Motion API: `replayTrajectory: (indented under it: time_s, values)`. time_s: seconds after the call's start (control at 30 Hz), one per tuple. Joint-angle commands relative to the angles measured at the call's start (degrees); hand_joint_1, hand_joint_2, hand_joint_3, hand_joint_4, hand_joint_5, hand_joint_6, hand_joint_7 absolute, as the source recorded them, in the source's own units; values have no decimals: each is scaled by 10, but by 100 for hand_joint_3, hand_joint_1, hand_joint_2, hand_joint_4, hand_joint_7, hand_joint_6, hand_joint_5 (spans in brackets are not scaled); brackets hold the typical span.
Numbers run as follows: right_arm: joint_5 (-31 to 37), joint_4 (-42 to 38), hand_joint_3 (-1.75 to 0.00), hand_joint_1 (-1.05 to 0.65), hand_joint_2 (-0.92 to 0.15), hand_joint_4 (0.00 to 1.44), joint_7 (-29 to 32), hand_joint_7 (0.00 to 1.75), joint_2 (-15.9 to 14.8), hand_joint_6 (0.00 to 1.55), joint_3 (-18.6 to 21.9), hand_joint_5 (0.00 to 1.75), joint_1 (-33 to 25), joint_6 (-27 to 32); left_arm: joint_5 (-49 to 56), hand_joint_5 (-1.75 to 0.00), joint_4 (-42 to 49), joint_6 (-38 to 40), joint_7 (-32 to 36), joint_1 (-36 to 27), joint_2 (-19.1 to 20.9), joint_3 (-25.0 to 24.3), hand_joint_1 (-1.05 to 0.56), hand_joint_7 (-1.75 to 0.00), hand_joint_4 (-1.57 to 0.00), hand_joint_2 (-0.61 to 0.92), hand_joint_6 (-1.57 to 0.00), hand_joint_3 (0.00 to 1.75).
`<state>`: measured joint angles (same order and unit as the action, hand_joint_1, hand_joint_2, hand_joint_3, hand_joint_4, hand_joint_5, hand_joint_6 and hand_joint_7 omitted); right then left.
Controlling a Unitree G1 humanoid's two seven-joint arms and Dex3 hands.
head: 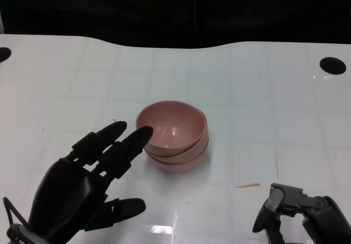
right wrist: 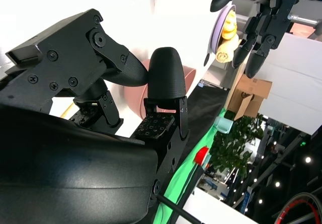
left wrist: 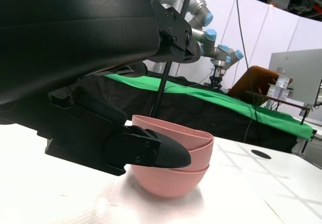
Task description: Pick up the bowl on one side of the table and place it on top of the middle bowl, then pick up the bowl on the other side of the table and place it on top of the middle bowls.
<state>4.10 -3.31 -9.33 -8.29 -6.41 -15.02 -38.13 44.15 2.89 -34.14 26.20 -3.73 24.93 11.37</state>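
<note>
Left hand [head: 82, 192] hovers just beside the stacked pink bowls [head: 174, 136], fingers [head: 118, 148] spread and holding nothing; right hand [head: 304, 214] rests empty, fingers closed. Any brush from the near fingertips could probably tip the tilted top bowl.

The bowls [head: 174, 140] are plain pale pink. The tabletop [head: 263, 101] is glossy white with a faint grid of lines and black round holes [head: 332, 65]. Both hands, left [head: 88, 183] and right [head: 299, 214], are matte black. A green cloth [left wrist: 236, 103] lies behind.

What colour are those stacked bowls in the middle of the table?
Pink, all of them. The stacked bowls show best in the head view.
</note>
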Motion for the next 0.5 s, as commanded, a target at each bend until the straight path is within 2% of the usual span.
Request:
replayTrajectory:
  time_s: [0.03,0.07,0.13,0.2,0.23,0.27,0.33,0.37,0.4,0.5]
  values:
    - [-5,4,-117,-21,-55,88,-2,140,-4,80,3,175,-2,2,0,-20,4,-4,8,-2,1,-7,-59,-8,-28,92,-25,25]
    - [-5,4,-117,-21,-55,88,-1,140,-3,80,3,175,-2,3,-74,-20,7,-36,-2,-31,-12,-8,-59,-8,-28,92,-25,25]
    - [-5,4,-117,-21,-55,88,-1,140,-2,80,2,175,-1,2,-187,-38,10,-79,-22,-71,-32,-9,-43,-25,-58,92,-59,24]
    - [-5,4,-117,-21,-55,88,-1,140,-2,80,2,175,-1,3,-246,-43,11,-98,-43,-85,-46,-10,-39,-29,-64,92,-66,24]
    - [-5,5,-117,-21,-55,88,-1,140,-1,80,2,175,-1,5,-269,-53,12,-104,-55,-88,-53,-10,-35,-34,-69,92,-72,24]
    - [-5,5,-117,-22,-55,88,-1,140,-1,80,2,175,-1,6,-286,-66,12,-108,-67,-91,-60,-12,-33,-39,-68,92,-75,23]
    - [-4,6,-117,-22,-55,88,-1,140,-1,80,2,175,-2,6,-314,-73,11,-112,-87,-97,-72,-16,-31,-42,-67,92,-77,23]
    - [-3,6,-117,-22,-55,88,0,140,-1,80,2,175,-2,7,-326,-90,10,-112,-97,-100,-79,-17,-30,-51,-66,92,-78,25]
    - [-3,6,-117,-22,-55,88,0,140,-1,80,3,175,-2,7,-335,-97,9,-113,-106,-103,-85,-20,-30,-55,-65,92,-78,26]
    - [-3,6,-117,-22,-55,88,0,140,-1,80,3,175,-2,7,-343,-104,9,-115,-128,-105,-97,-31,-29,-59,-63,92,-77,27]
